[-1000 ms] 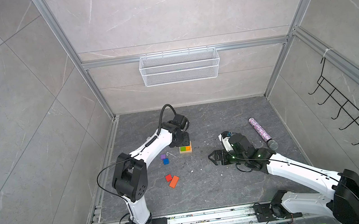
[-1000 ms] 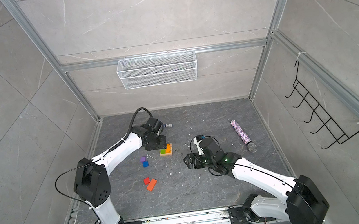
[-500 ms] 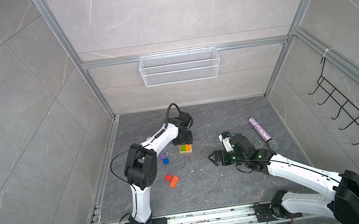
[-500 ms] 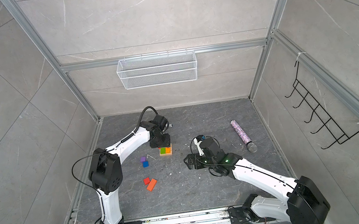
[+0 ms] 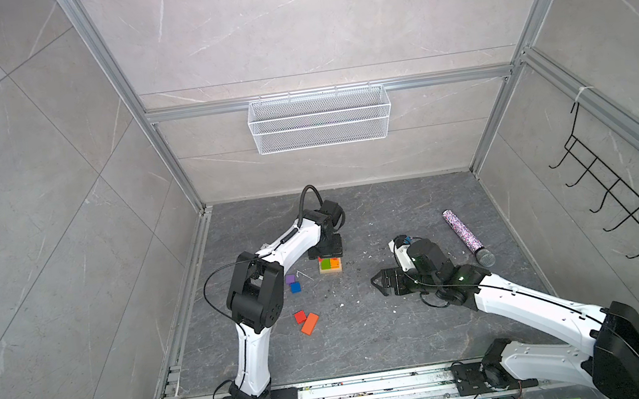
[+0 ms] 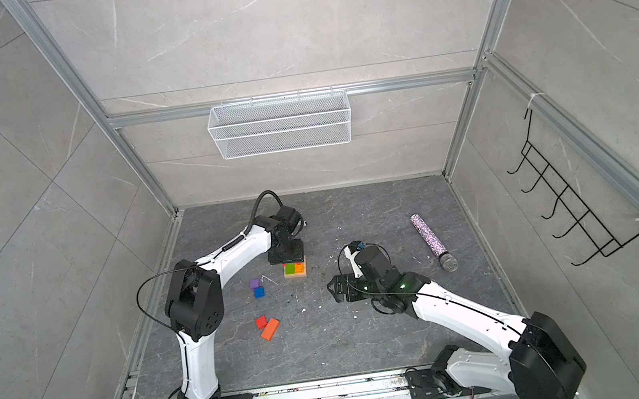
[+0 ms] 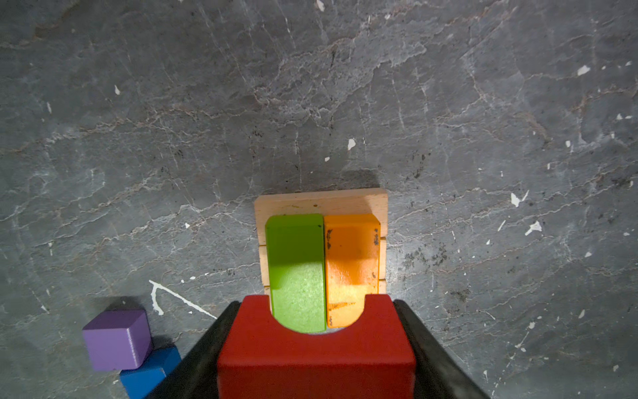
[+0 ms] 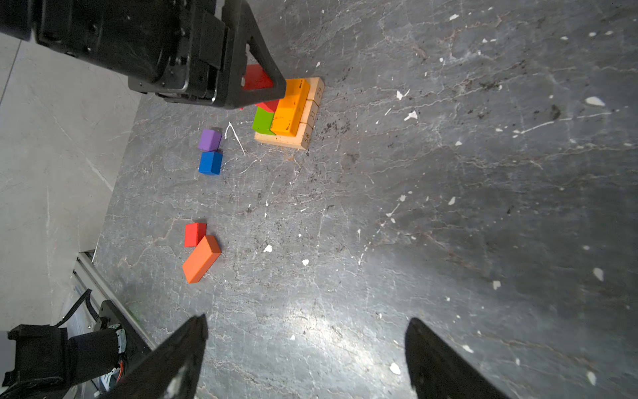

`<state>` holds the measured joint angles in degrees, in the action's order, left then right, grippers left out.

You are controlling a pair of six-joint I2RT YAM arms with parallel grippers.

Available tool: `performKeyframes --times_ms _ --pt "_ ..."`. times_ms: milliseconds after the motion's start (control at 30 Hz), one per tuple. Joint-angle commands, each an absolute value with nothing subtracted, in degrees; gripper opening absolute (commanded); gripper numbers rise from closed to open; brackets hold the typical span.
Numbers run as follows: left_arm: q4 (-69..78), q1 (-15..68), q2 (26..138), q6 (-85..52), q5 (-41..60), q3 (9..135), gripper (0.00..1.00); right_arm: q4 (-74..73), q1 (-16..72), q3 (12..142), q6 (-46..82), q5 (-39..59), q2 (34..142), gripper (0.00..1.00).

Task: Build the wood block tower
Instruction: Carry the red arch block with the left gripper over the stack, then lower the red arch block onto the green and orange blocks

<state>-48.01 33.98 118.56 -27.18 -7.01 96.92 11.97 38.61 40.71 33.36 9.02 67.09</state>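
The tower (image 5: pixel 330 265) (image 6: pixel 295 269) has a tan base (image 7: pixel 321 202) with a green oblong (image 7: pixel 297 262) and an orange oblong (image 7: pixel 352 255) side by side on it. My left gripper (image 5: pixel 326 250) (image 7: pixel 316 342) is shut on a red block with an arched notch (image 7: pixel 316 349) and holds it over the tower's far end. Whether it touches, I cannot tell. A purple cube (image 5: pixel 290 278), a blue cube (image 5: pixel 295 287), a red cube (image 5: pixel 300 316) and an orange oblong (image 5: pixel 310 324) lie loose on the floor. My right gripper (image 5: pixel 379 280) (image 8: pixel 307 331) stands open and holds nothing, right of the tower.
A glittery microphone (image 5: pixel 467 236) lies at the right behind the right arm. A white wire basket (image 5: pixel 320 118) hangs on the back wall and a black hook rack (image 5: pixel 621 211) on the right wall. The arms' base rail (image 5: pixel 334 391) runs along the front.
The left arm's elbow has swung to the right while its gripper, with the red block, shifted slightly over the tower's far end. The right arm has not moved.
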Motion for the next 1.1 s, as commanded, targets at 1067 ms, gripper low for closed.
performKeyframes --times_ms 1067 --pt "-45.81 33.85 121.31 -28.92 -7.65 98.22 0.60 14.28 38.85 40.97 31.00 7.46 67.62 0.88"
